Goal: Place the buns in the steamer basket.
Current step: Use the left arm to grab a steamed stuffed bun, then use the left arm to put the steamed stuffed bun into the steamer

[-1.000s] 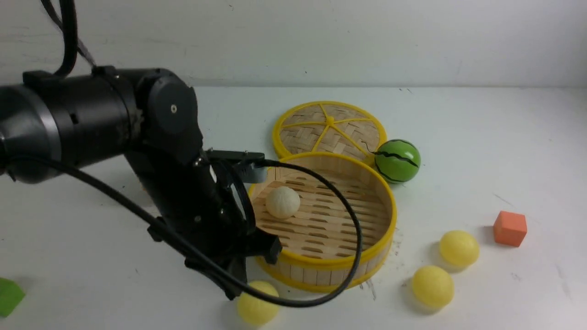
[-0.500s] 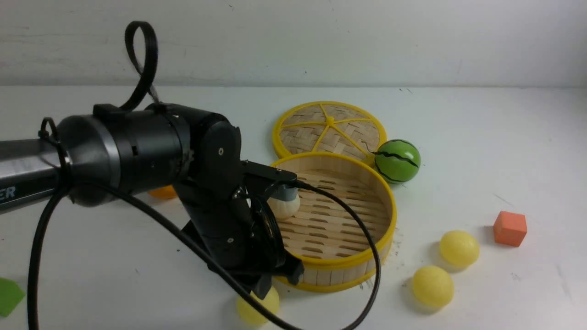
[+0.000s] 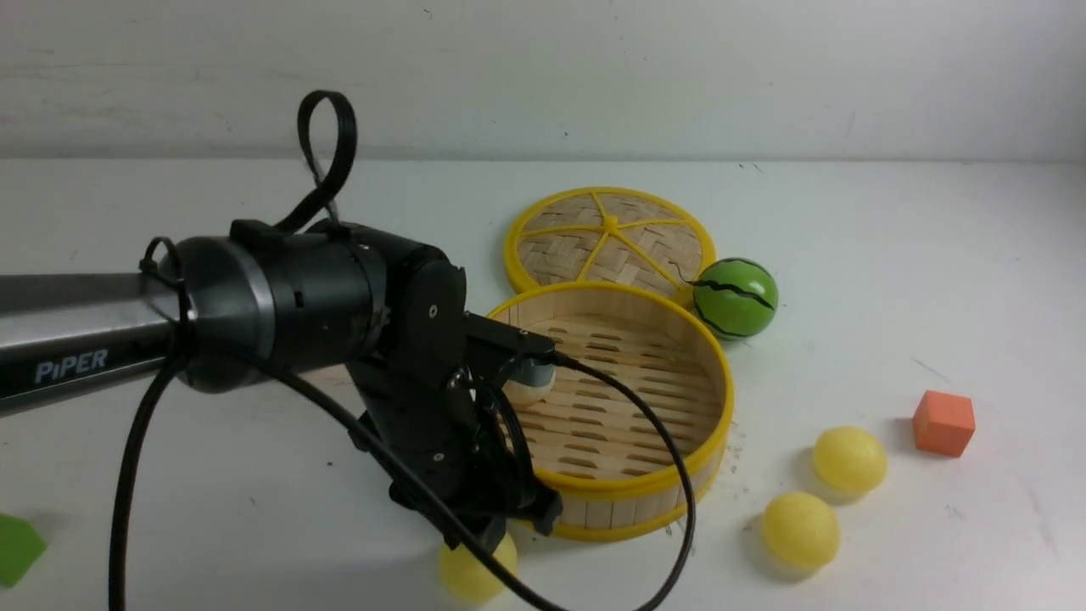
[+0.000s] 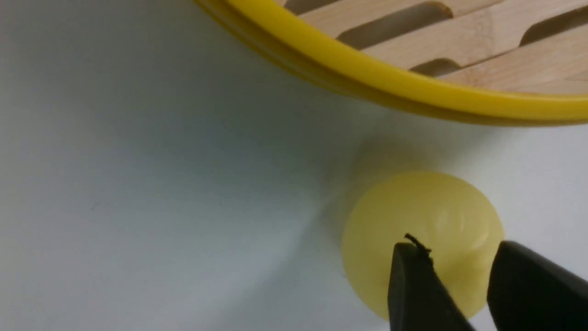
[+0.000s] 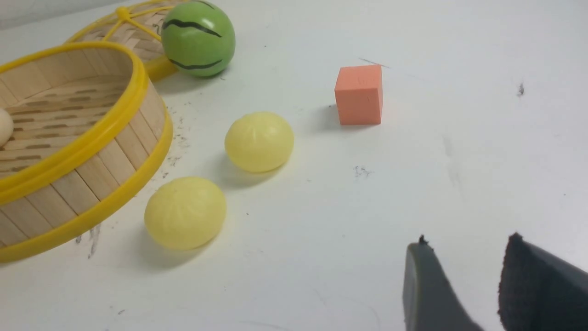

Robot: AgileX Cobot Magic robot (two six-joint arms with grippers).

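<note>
The steamer basket [image 3: 629, 507] stands mid-table, and a cream-white bun [image 3: 533, 394] lies inside it, mostly hidden behind my left wrist. One pale yellow bun [image 3: 472, 574] sits on the table just outside the basket's near rim [image 4: 390, 82]. My left gripper [image 4: 457, 246] hangs open right over this bun [image 4: 427, 216], its fingers [image 4: 413, 289] apart and holding nothing. Two more yellow buns [image 3: 849, 459] [image 3: 800, 529] rest to the right of the basket. My right gripper [image 5: 468, 241] is open over bare table, well short of those buns [image 5: 259, 141] [image 5: 185, 212].
The flat woven lid [image 3: 609, 242] lies behind the basket, with the green watermelon ball [image 3: 735, 298] touching its right side. An orange cube [image 3: 943, 423] sits far right. A green block [image 3: 17, 547] is at the left edge. My left arm's cable loops in front of the basket.
My left arm has swung right and its wrist now covers most of the cream bun. Its jaws have come apart above the near yellow bun. The right gripper has not changed.
</note>
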